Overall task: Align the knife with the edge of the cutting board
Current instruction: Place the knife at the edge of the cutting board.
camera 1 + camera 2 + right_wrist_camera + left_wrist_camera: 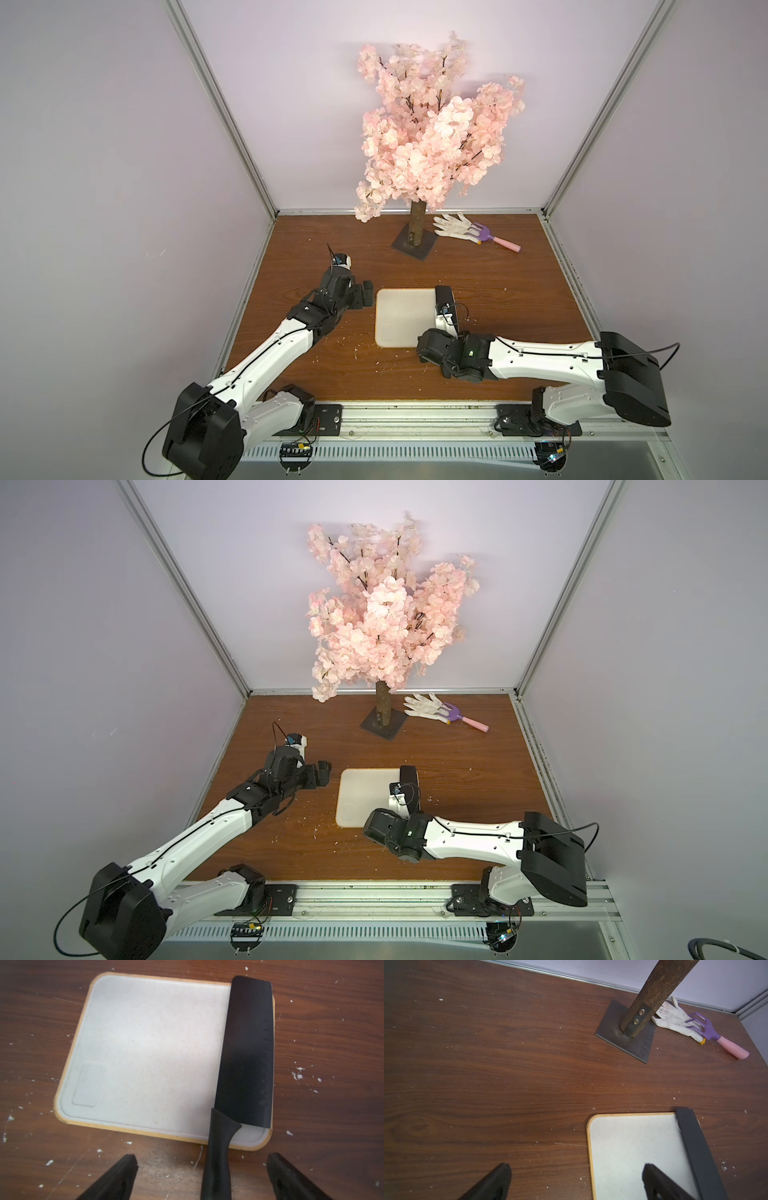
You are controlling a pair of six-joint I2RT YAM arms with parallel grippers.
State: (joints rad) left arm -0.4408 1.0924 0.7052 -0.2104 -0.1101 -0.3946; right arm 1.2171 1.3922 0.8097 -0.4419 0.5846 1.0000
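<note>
The right wrist view shows the most of the knife (247,1053). It lies flat on the board (145,1053), straight ahead of the right gripper (201,1156), with its blade running along the board's edge on the side of one finger. The handle sticks out past the near rim and passes between the two fingers (124,1169). Those fingers are spread wide with a gap on each side of the handle, so the gripper holds nothing. In both top views the right wrist covers most of this, and only the blade's far end (444,296) shows beyond it on the board (403,316). The left wrist view adds the left gripper (576,1167), also spread open. One of its fingers is over the table (488,1084) and the other over the board's corner, and part of the blade is seen past that finger. Far ahead of it stand the trunk and base of the tree (652,995), with a glove (675,1020) and a rake (708,1030) beside them. Only the top views show the blossoms. Count: one knife, one board, two grippers, one tree, one glove, one rake.
</note>
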